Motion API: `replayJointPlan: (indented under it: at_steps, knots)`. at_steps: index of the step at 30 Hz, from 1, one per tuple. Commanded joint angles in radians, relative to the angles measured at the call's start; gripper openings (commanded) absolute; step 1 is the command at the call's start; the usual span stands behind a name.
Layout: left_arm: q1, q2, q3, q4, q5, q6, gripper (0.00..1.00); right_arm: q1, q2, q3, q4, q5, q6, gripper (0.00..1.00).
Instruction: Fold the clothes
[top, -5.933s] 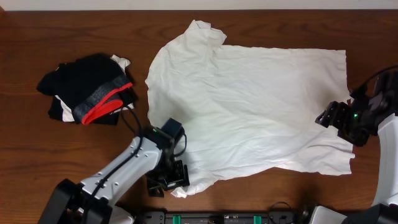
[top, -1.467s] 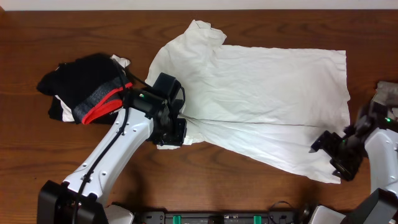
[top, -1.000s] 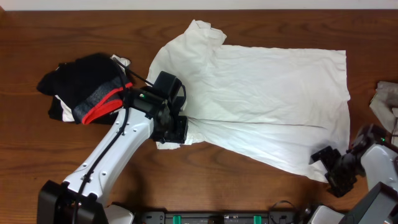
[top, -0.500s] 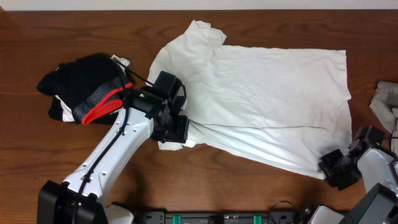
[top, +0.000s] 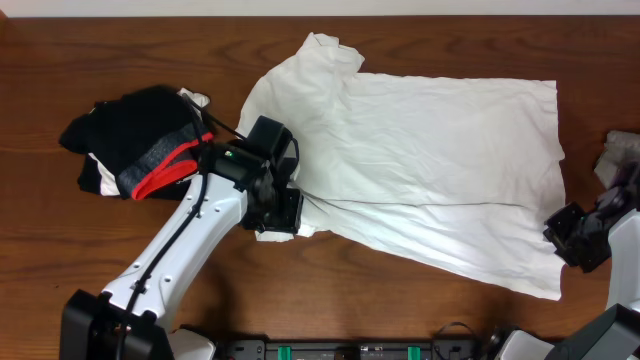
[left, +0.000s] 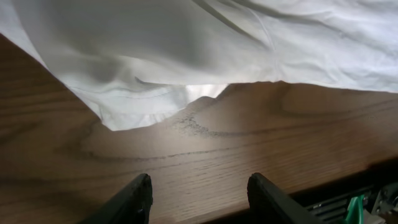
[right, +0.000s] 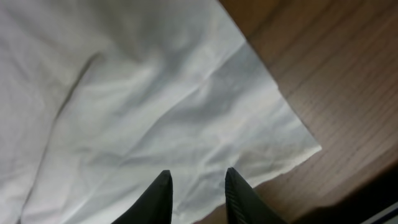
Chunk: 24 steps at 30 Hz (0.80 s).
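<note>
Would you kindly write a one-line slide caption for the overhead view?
The left gripper and right gripper at opposite ends of a white T-shirt on a table; dark clothes piled nearby.

No text, label, brand, number or sign can be read in any view. The large white short-sleeved cotton T-shirt (top: 420, 170) shows only plain fabric on its upward face. The pile of black garments with a grey-and-red band (top: 140, 150), left of the T-shirt, shows no legible marking.
</note>
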Motion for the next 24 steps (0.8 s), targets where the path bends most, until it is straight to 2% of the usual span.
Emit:
replayJointPlan:
  at_steps: [1, 4, 7, 13, 19, 22, 24]
  knots:
    - [-0.034, -0.011, -0.026, -0.010, 0.010, 0.017, 0.53, -0.002, -0.001, 0.006, -0.061, -0.026, -0.050, 0.35]
    - [-0.063, -0.011, -0.032, -0.004, 0.009, 0.017, 0.52, -0.002, -0.001, -0.035, -0.107, -0.019, -0.051, 0.68]
    - [-0.072, -0.011, -0.032, 0.018, 0.010, 0.016, 0.52, -0.004, -0.001, -0.114, -0.055, -0.019, 0.010, 0.74]
    - [-0.072, -0.011, -0.032, 0.023, 0.009, 0.017, 0.53, -0.005, -0.001, -0.272, 0.061, -0.034, 0.120, 0.76]
    - [-0.072, -0.011, -0.032, 0.021, 0.009, 0.017, 0.53, -0.005, -0.001, -0.355, 0.164, 0.002, 0.156, 0.74]
    - [-0.072, -0.011, -0.032, 0.023, 0.009, 0.017, 0.53, -0.005, -0.001, -0.376, 0.227, 0.036, 0.163, 0.69]
    - [-0.072, -0.011, -0.032, 0.022, 0.008, 0.017, 0.53, -0.005, -0.001, -0.376, 0.263, 0.054, 0.162, 0.58]
